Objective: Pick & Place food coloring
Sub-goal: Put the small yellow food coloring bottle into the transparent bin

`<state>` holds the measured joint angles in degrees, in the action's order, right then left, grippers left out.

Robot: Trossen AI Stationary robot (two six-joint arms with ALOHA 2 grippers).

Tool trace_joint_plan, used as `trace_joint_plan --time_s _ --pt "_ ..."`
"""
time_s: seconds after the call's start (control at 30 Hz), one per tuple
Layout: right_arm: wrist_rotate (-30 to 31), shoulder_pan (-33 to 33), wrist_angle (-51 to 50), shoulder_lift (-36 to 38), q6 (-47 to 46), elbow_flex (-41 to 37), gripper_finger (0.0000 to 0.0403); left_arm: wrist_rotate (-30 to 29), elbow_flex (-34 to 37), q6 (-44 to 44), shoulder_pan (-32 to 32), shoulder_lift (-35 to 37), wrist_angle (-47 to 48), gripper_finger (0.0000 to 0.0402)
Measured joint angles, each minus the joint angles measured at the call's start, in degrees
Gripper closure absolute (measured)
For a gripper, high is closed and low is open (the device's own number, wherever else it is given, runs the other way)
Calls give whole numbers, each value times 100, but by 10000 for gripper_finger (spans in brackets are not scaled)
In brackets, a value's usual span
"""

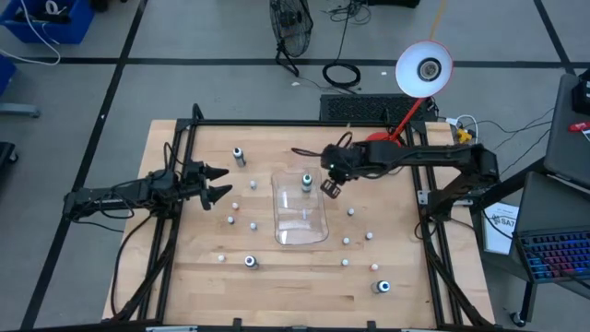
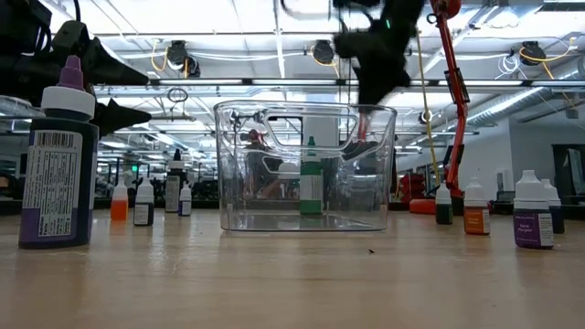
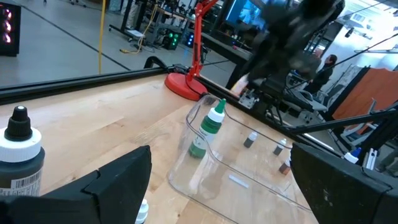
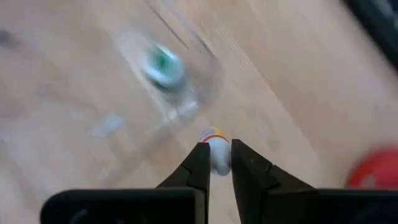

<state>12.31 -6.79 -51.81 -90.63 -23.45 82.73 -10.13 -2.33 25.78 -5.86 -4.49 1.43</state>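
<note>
Pale wooden boards form the surface (image 1: 184, 277), framed by dark rails and seen from above, with a red desk lamp (image 1: 422, 69) standing at its 1 o'clock corner. Near the centre sits a clear plastic tray (image 1: 318, 231), and inside it, toward its 12 o'clock end, stands one green-capped bottle (image 1: 306, 180) of food coloring. More small bottles are scattered over the boards around the tray: one at 11 o'clock (image 1: 239, 156), one at 7 o'clock (image 1: 250, 262), one at 5 o'clock (image 1: 383, 287), and several tiny white-capped ones (image 1: 347, 241) between them.

The right gripper (image 4: 215, 163) hangs above the surface just beside the tray's 2 o'clock corner, its fingers (image 4: 198, 165) clamped on a small white bottle (image 4: 217, 152) bearing a red-and-yellow band. In the wrist view the tray and its green-capped bottle lie below and just beyond the held bottle.

The left gripper (image 1: 217, 183) hovers at 9 o'clock, well apart from the tray, its fingers spread wide and holding nothing.

From table height, a large dark bottle with a purple cap (image 2: 58, 155) fills the near left, and small bottles line up on both sides of the tray.
</note>
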Motion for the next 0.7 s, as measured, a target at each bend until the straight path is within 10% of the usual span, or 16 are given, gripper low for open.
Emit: trace_joint_plan --time_s 0.37,0.7 --pt "547 658 -1187 -2022 1275 3373 374 0 0 0 2 0 -7 23" --pt "-651 863 -2142 -3732 2443 4910 374 0 2 0 1 -1 -9 23"
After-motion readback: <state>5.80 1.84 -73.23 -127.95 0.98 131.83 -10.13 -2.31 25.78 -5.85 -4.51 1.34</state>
